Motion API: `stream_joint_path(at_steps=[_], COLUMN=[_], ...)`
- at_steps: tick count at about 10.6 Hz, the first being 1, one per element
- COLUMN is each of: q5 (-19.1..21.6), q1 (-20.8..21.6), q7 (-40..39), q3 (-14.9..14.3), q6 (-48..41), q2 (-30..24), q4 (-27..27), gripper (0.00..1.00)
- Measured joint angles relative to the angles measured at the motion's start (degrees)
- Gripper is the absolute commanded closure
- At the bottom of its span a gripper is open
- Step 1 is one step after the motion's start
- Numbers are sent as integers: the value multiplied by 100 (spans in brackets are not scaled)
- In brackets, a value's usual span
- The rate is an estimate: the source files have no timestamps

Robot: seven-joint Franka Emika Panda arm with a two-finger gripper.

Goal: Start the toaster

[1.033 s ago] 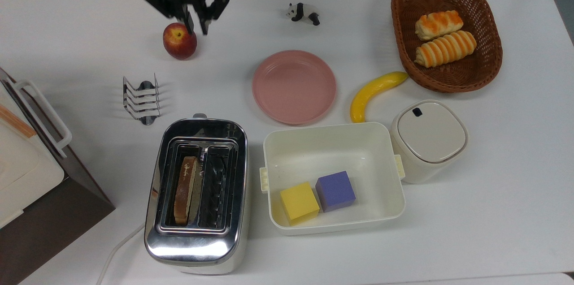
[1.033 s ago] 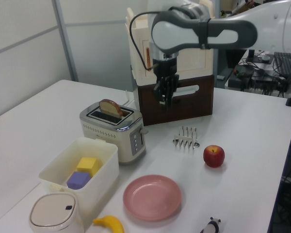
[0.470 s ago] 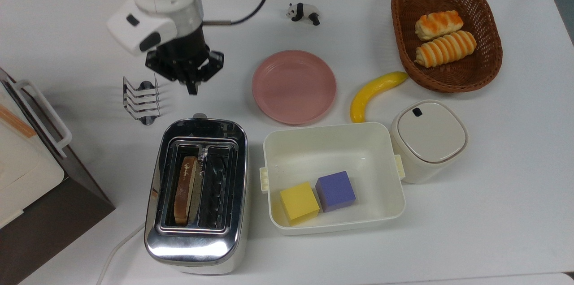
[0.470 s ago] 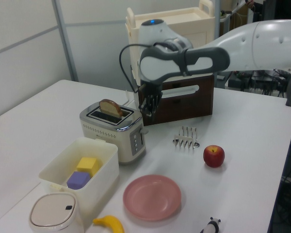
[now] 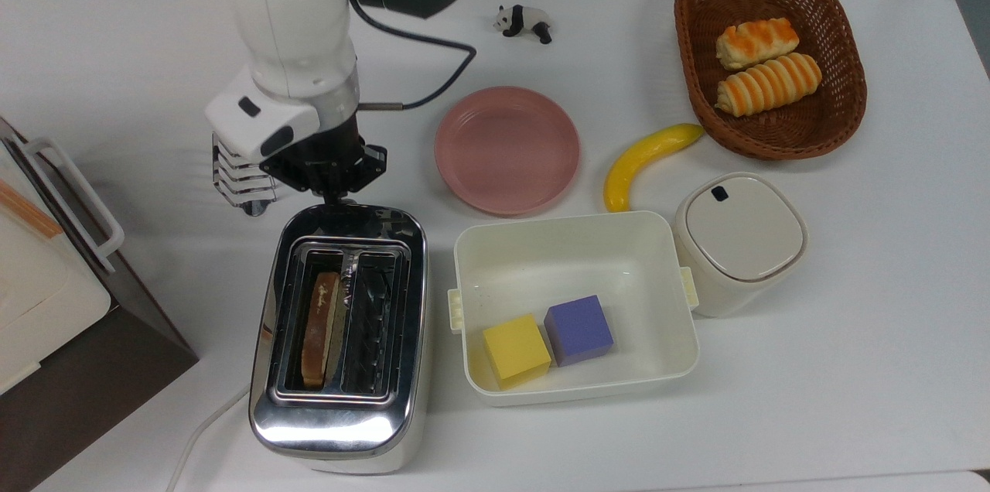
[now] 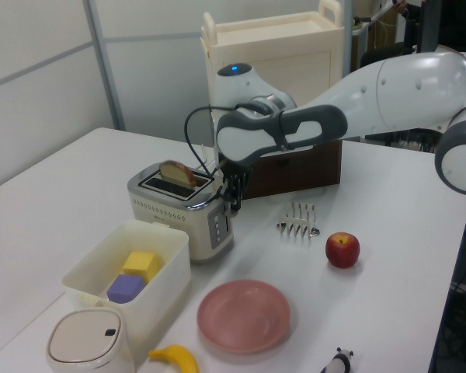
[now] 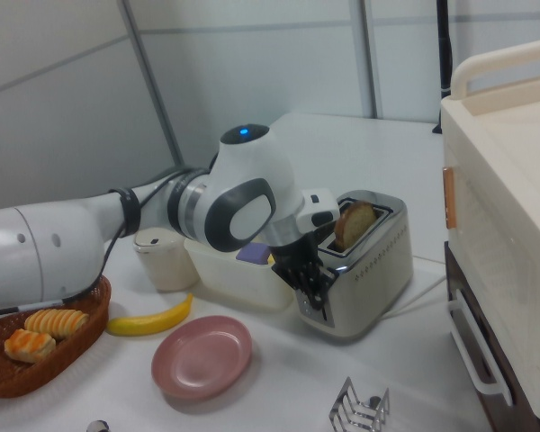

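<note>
Hovering at the toaster's (image 5: pixel 340 337) lever end, the gripper (image 6: pixel 234 203) sits just above the lever (image 6: pixel 231 208). Fingers look narrowed together, holding nothing.

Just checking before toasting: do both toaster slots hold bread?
No, the toaster holds one bread slice, in the top view's left slot.
</note>
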Motion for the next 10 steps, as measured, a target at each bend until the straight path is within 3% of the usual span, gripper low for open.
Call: stream_joint_path(at_steps=[4,10], q5=[-245,-320], q1=[32,52], q7=[0,0], q3=[17,19], q6=[247,248], q2=[374,324], q4=[-9,23], gripper=[100,100])
